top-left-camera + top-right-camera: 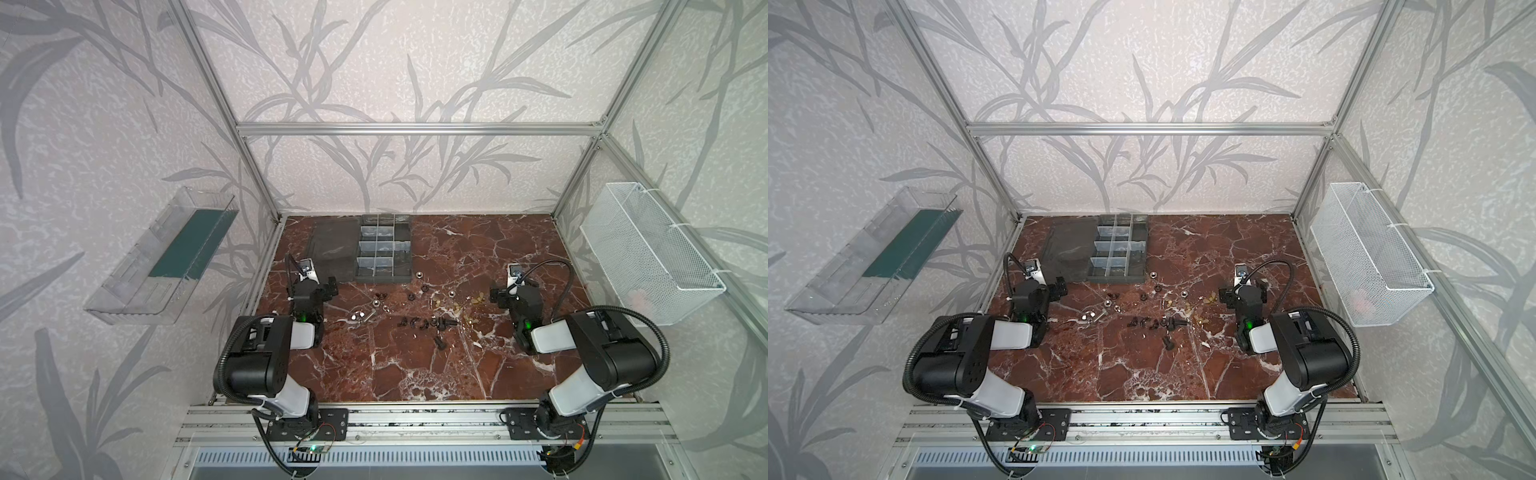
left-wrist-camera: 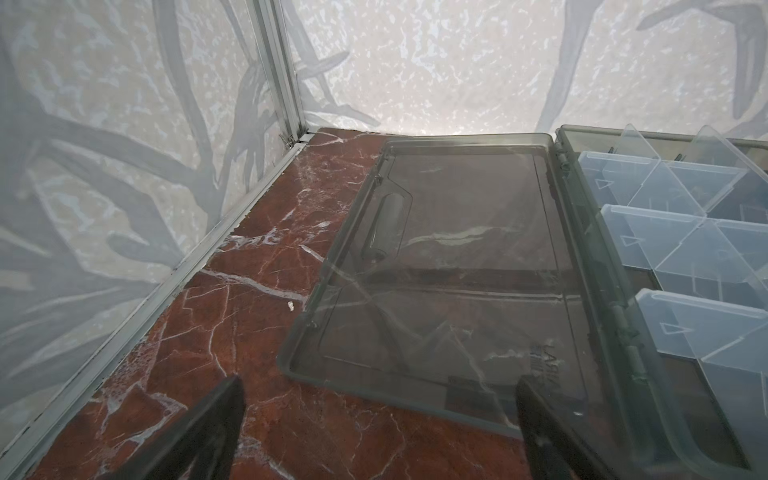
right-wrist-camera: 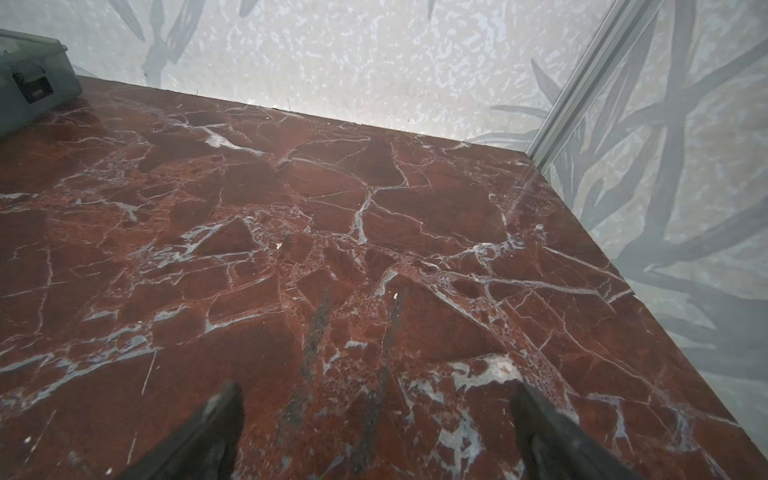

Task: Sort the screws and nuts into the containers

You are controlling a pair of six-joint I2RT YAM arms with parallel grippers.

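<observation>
The containers are compartments with clear dividers in an open dark grey case at the back of the table; its smoky lid lies flat to the left. Screws and nuts lie loose in front of it: black screws, silver screws, a silver nut, a black nut and brass nuts. My left gripper hovers open by the lid's near corner, holding nothing. My right gripper is open over bare marble, right of the brass nuts. The lid fills the left wrist view.
A clear tray with a green strip hangs on the left wall. A white wire basket hangs on the right wall. Aluminium frame posts stand at the table's back corners. The case corner shows in the right wrist view.
</observation>
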